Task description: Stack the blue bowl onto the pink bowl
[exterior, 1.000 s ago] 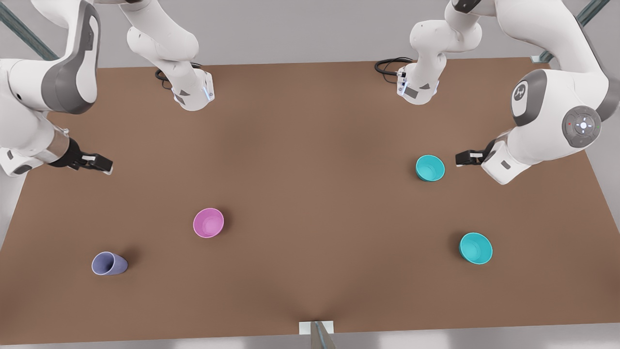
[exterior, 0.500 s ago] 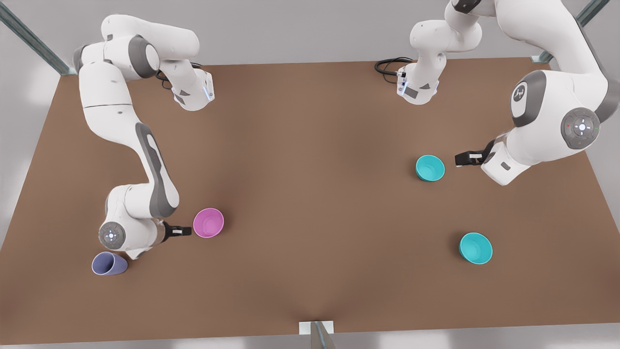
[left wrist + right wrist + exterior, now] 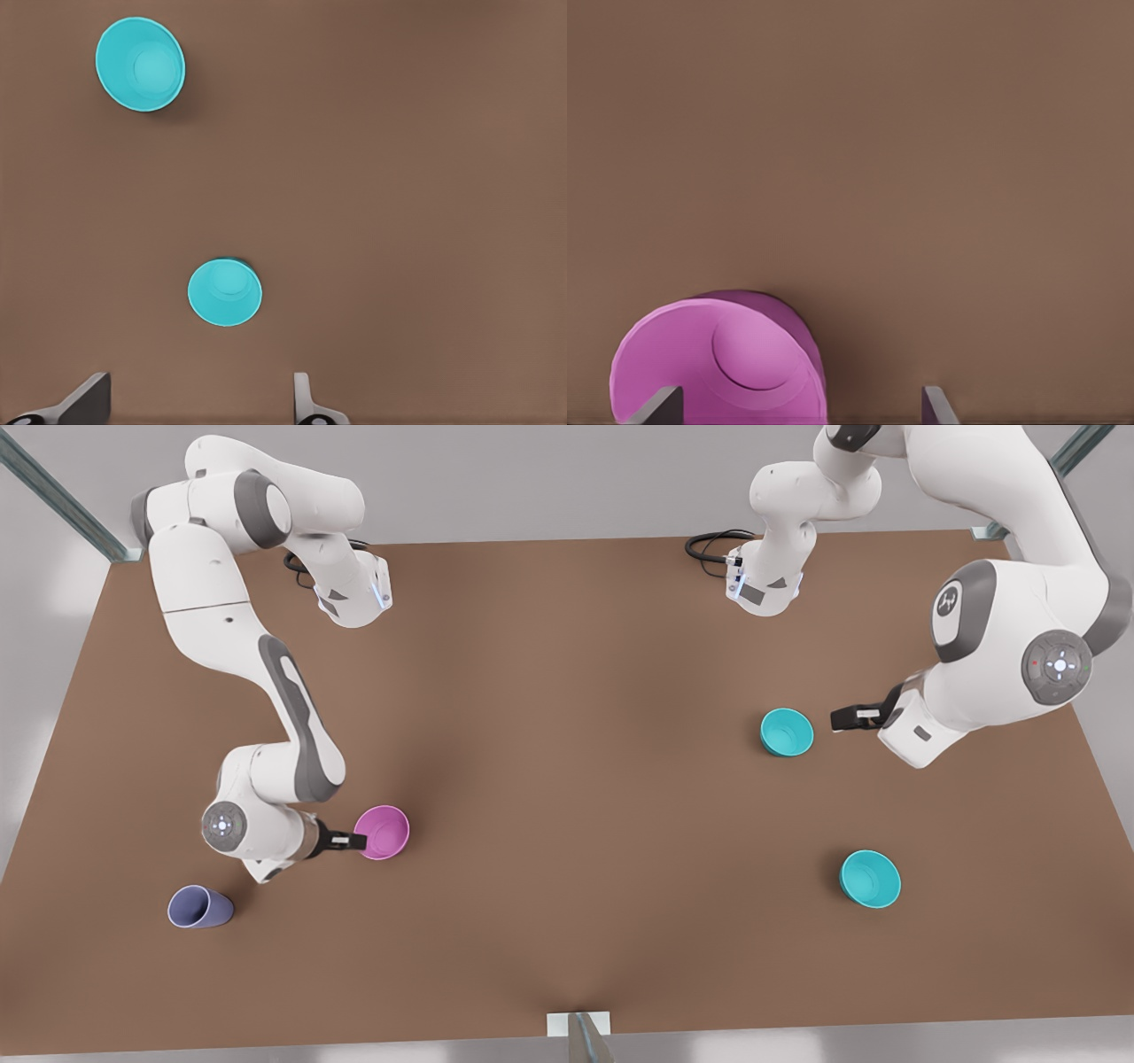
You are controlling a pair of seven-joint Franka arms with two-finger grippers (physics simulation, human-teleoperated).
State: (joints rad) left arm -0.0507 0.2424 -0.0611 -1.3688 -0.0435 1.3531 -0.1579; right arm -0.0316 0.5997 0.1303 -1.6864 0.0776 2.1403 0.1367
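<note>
— Where is the blue bowl (image 3: 786,732)?
— It stands upright on the brown table (image 3: 567,691) toward the front view's right. The left gripper (image 3: 840,717) hangs just beside it, apart from it, fingers (image 3: 303,403) spread wide and holding nothing. In the left wrist view the bowl (image 3: 225,291) lies ahead of those fingers.

— And the pink bowl (image 3: 382,832)?
— Upright toward the front view's left, well apart from the blue one. The right gripper (image 3: 347,840) is at its rim on the side toward the front view's left. Its fingers (image 3: 937,405) stand wide apart, one over the bowl's (image 3: 718,363) edge, gripping nothing.

— Anything else on the table?
— A second turquoise bowl (image 3: 870,878) sits nearer the front edge, on the front view's right, and a lavender cup (image 3: 199,907) near the front-left corner, close to the right arm's wrist.
</note>
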